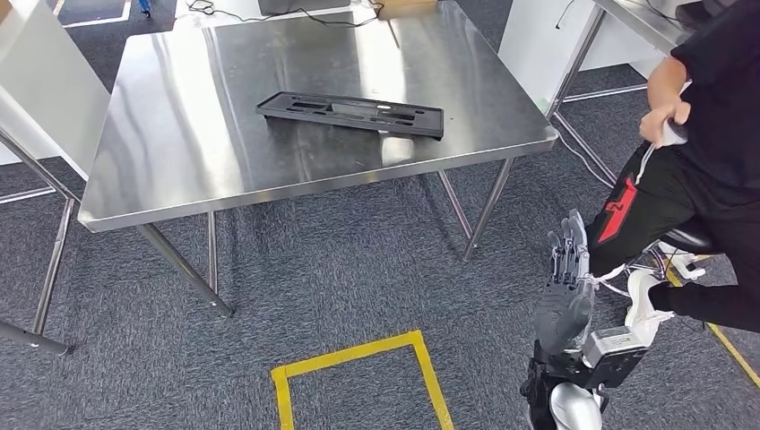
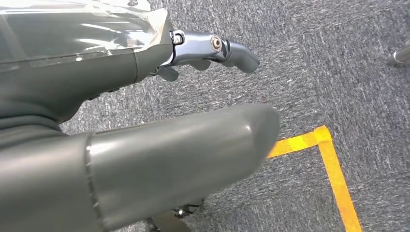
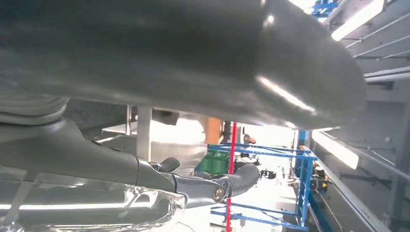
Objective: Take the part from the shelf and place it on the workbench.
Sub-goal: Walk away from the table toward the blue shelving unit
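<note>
The left hand [image 2: 145,145] shows in its own wrist view, hanging over grey carpet [image 2: 314,63] beside a corner of yellow tape [image 2: 329,150]. Its fingers [image 2: 227,48] are extended and apart from the thick thumb, with nothing between them, so the hand is spread and empty.

In the head view, the steel workbench [image 1: 179,143] fills the upper left and middle. The part [image 1: 351,114], a flat black rectangular frame with cut-out slots, lies on the workbench top, a little right of its middle and nearer the right edge than the left. Its long axis runs roughly left to right across the bench, slightly tilted so that its right end sits a bit closer to the robot than its left end. It lies flat, touching nothing but the bench top.

On the floor below the bench, a yellow taped square [image 1: 358,376] marks the carpet.

Further right, the right hand [image 1: 565,287] is raised, fingers pointing upward and loosely straight, holding nothing. The part lies well apart from it, up and to the left on the bench, with the bench's front right leg [image 1: 488,210] between them.

At the far right, a person [image 1: 708,134] in dark clothes sits on a stool, one hand [image 1: 665,116] gripping a small white object.
</note>
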Controlling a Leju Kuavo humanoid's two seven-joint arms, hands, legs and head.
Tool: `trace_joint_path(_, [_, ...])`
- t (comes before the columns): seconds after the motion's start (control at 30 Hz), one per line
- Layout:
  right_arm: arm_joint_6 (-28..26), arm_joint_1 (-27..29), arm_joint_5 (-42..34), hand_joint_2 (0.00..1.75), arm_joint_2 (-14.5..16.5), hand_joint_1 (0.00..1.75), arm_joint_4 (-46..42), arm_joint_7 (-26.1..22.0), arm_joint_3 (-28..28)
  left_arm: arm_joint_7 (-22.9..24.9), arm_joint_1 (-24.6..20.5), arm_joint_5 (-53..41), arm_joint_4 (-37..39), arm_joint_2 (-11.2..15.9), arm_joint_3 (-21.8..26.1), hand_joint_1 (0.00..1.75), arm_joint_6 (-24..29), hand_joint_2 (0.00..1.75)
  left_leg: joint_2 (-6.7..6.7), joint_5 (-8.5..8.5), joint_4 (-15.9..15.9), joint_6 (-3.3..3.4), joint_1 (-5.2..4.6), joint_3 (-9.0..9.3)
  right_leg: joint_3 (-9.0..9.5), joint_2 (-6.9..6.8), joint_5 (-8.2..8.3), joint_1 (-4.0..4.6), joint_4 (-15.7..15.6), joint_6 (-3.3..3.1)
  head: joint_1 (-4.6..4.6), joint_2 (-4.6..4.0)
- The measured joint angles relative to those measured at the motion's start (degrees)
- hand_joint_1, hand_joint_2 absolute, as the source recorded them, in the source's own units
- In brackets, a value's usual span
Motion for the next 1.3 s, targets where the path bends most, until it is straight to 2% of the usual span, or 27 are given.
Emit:
trace_joint_path(0.03, [-0.03,0.02,0.03,0.0,0.01,0.0,0.25,0.0,-0.03,0.01,-0.02,0.0,0.01,0.03,-0.01,0.0,-0.01,0.0,-0.09,-0.41,-0.66,0.45,-0.34,0.1,-0.31,0.01,0.42,0.16,0.08,0.59,0.05,0.0])
trace_joint_path(0.1, [-0.23,0.09,0.11,0.0,-0.01,0.0,0.73,0.1,-0.12,0.01,-0.01,0.01,0.03,0.07,-0.02,0.0,-0.01,0.0,0.07,0.4,-0.75,1.99,-0.72,-0.84,-0.59,0.06,1.04,0.26,-0.04,1.75,0.16,0.0])
trace_joint_path(0.13, [-0.56,0.13,0.28,0.0,-0.02,0.0,1.0,0.38,-0.23,0.01,-0.04,0.04,0.03,0.05,-0.03,0.0,-0.01,0.0,0.18,1.02,-0.9,2.88,-0.87,-1.36,-1.03,0.11,0.31,0.26,0.55,1.9,0.19,0.0])
trace_joint_path(0.2, [-1.82,0.09,1.3,0.0,-0.03,0.0,1.89,1.24,-0.42,0.0,-0.11,0.24,0.03,0.07,-0.05,0.0,0.0,0.0,0.48,2.48,-1.23,4.31,-0.97,-2.67,-2.68,0.23,-3.97,0.22,4.83,1.16,0.3,0.0])
trace_joint_path(0.27, [-3.79,-0.15,3.52,0.0,-0.04,0.0,3.89,2.39,-0.43,-0.01,-0.11,0.6,0.04,0.15,-0.18,0.0,0.01,0.0,0.56,3.96,-1.21,4.83,-1.21,-4.35,-4.37,0.34,-8.85,0.34,11.98,0.59,0.42,0.0])
trace_joint_path(0.3, [-4.95,-0.43,4.96,0.0,-0.06,0.0,5.48,3.13,-0.43,-0.01,-0.1,0.75,0.04,0.15,-0.33,0.0,0.01,0.0,0.6,4.75,-1.18,4.87,-1.36,-5.32,-4.47,0.39,-9.86,0.4,14.81,0.82,0.44,0.0])
trace_joint_path(0.33, [-6.37,-0.89,6.75,0.0,-0.09,0.0,7.59,4.01,-0.46,-0.01,-0.09,0.87,0.04,0.14,-0.53,0.0,0.0,0.0,0.64,5.53,-1.15,4.88,-1.53,-6.29,-3.79,0.42,-9.76,0.49,16.12,1.29,0.45,0.0])
trace_joint_path(0.37, [-8.05,-1.59,8.9,0.0,-0.14,0.0,10.33,4.94,-0.51,-0.01,-0.09,0.96,0.04,0.11,-0.76,0.0,-0.01,0.0,0.68,6.32,-1.13,4.83,-1.68,-7.26,-2.13,0.44,-8.78,0.6,15.46,1.8,0.46,0.0])
trace_joint_path(0.4, [-10.11,-2.48,11.47,0.0,-0.24,0.0,13.52,5.88,-0.61,-0.01,-0.11,1.0,0.03,0.08,-0.96,0.0,-0.01,0.0,0.71,7.09,-1.12,4.75,-1.81,-8.17,0.44,0.45,-7.64,0.73,12.88,2.06,0.46,0.0])
trace_joint_path(0.43, [-12.97,-3.7,14.87,0.0,-0.45,0.0,17.53,6.9,-0.8,-0.02,-0.16,1.02,0.02,-0.01,-1.14,0.0,-0.01,0.0,0.73,7.83,-1.1,4.61,-1.9,-8.92,3.7,0.48,-7.24,0.94,8.7,1.86,0.45,0.0])
trace_joint_path(0.47, [-16.19,-5.27,18.62,0.0,-0.75,0.0,22.2,7.99,-1.1,-0.02,-0.22,1.05,0.02,-0.1,-1.3,0.0,-0.02,0.0,0.76,8.59,-1.09,4.38,-1.97,-9.51,6.95,0.5,-7.52,1.33,3.91,1.39,0.45,0.0])
trace_joint_path(0.5, [-19.38,-6.96,22.25,0.0,-1.26,0.0,27.67,8.96,-1.59,-0.03,-0.32,1.06,0.02,-0.19,-1.46,0.0,-0.02,0.0,0.81,9.34,-1.22,4.1,-1.98,-9.83,9.12,0.53,-8.04,1.64,0.24,0.8,0.4,0.0])
trace_joint_path(0.57, [-22.56,-10.55,26.19,0.0,-2.8,0.0,40.35,10.8,-3.33,-0.02,-0.55,1.02,0.01,-0.3,-1.96,0.0,-0.08,0.0,0.83,10.82,-1.74,3.43,-1.82,-10.01,10.43,0.55,-8.52,2.26,-3.17,-0.22,0.34,0.0])
trace_joint_path(0.6, [-21.93,-11.88,26.17,0.0,-3.61,0.0,46.9,11.77,-4.63,0.03,-0.67,0.98,0.01,-0.29,-2.22,0.0,-0.14,0.0,0.75,11.22,-1.97,3.11,-1.67,-10.12,9.98,0.49,-7.9,1.88,-3.15,-0.64,0.28,0.0])
trace_joint_path(0.63, [-20.37,-12.85,25.49,0.0,-4.33,0.0,52.73,13.13,-6.05,0.13,-0.75,0.92,0.02,-0.28,-2.45,0.0,-0.23,0.0,0.62,10.57,-1.74,2.78,-1.52,-10.41,9.62,0.32,-7.26,1.57,-3.29,-1.09,0.25,0.0])
trace_joint_path(0.67, [-18.63,-13.37,24.91,0.0,-4.94,0.0,57.78,14.62,-7.43,0.25,-0.79,0.89,0.02,-0.27,-2.65,0.0,-0.33,0.0,0.5,8.71,-0.74,2.47,-1.4,-10.82,9.14,0.05,-6.52,1.18,-3.4,-1.66,0.19,0.0])
trace_joint_path(0.73, [-16.01,-13.57,24.81,0.0,-5.9,0.0,66.1,17.81,-9.52,0.45,-0.82,0.87,0.03,-0.17,-3.01,0.0,-0.46,0.0,0.36,2.12,4.76,1.81,-1.07,-12.04,7.79,-0.44,-5.04,0.88,-3.42,-2.45,0.09,0.0])
trace_joint_path(0.77, [-15.0,-13.56,25.33,0.0,-6.27,0.0,69.45,19.66,-10.09,0.5,-0.83,0.87,0.03,-0.09,-3.19,0.0,-0.51,0.0,0.34,-0.68,8.57,1.46,-0.91,-12.54,7.01,-0.56,-4.32,0.87,-3.34,-2.65,0.06,0.0])
trace_joint_path(0.8, [-14.02,-13.51,26.37,0.0,-6.55,0.0,72.43,22.07,-10.4,0.52,-0.86,0.89,0.03,0.01,-3.36,0.0,-0.56,0.0,0.31,-2.06,12.06,1.09,-0.73,-12.76,6.12,-0.58,-3.62,0.84,-3.19,-2.52,0.04,0.0])
trace_joint_path(0.83, [-13.01,-13.41,28.18,0.0,-6.79,0.0,74.95,25.16,-10.41,0.52,-0.87,0.91,0.03,0.1,-3.52,0.0,-0.64,0.0,0.31,-1.88,14.18,0.74,-0.53,-12.36,5.19,-0.58,-3.01,0.76,-2.93,-2.29,0.03,0.0])
trace_joint_path(0.87, [-12.06,-13.17,30.55,0.0,-7.04,0.0,77.08,28.5,-10.09,0.52,-0.88,0.93,0.03,0.16,-3.68,0.0,-0.73,0.0,0.32,-0.61,14.41,0.42,-0.29,-11.07,4.15,-0.57,-2.52,0.59,-2.5,-1.98,0.03,0.0])
trace_joint_path(0.9, [-11.18,-12.85,33.11,0.0,-7.33,0.0,78.92,31.63,-9.51,0.48,-0.89,0.95,0.03,0.22,-3.82,0.0,-0.81,0.0,0.33,0.91,12.72,0.13,-0.02,-8.85,3.09,-0.57,-2.18,0.38,-1.9,-1.65,0.02,0.0])
trace_joint_path(0.97, [-9.98,-12.19,36.7,0.0,-7.96,0.0,81.79,35.68,-7.93,0.33,-1.03,0.92,0.03,0.27,-4.1,0.0,-0.97,0.0,0.13,1.02,5.81,-0.32,0.22,-3.4,1.12,-0.56,-1.76,0.17,-0.32,-1.03,-0.02,0.0])
trace_joint_path(1.03, [-9.67,-11.63,36.61,0.0,-8.48,0.0,83.8,36.71,-7.1,0.27,-1.29,0.64,0.03,0.29,-4.45,0.0,-1.07,0.0,-0.1,-1.16,0.89,0.14,-0.09,-0.53,-0.22,-0.51,-1.29,0.4,0.74,-0.28,0.01,0.0])
trace_joint_path(1.13, [-9.64,-10.61,33.68,0.0,-8.9,0.0,85.82,36.78,-7.8,1.01,-1.55,-0.37,0.02,0.23,-5.62,0.0,-1.05,0.0,0.04,-1.08,-0.43,2.33,-0.66,-0.94,-1.07,-0.34,-0.59,0.7,0.9,1.24,0.09,0.0])
trace_joint_path(1.2, [-9.61,-10.02,32.61,0.0,-8.92,0.0,86.79,36.77,-8.51,1.42,-1.67,-0.68,0.02,0.12,-6.3,0.0,-0.97,0.0,0.35,0.04,-0.82,3.69,-0.7,-1.69,-2.65,-0.11,-2.96,0.58,4.23,1.13,0.25,0.0])
trace_joint_path(1.3, [-9.32,-9.78,31.76,0.0,-8.67,0.0,87.78,36.89,-9.31,1.85,-1.77,-0.79,0.02,0.09,-6.8,0.0,-0.85,0.0,0.78,1.56,-0.81,4.23,-0.99,-3.42,-6.11,0.2,-9.13,0.5,14.91,0.49,0.42,0.0])
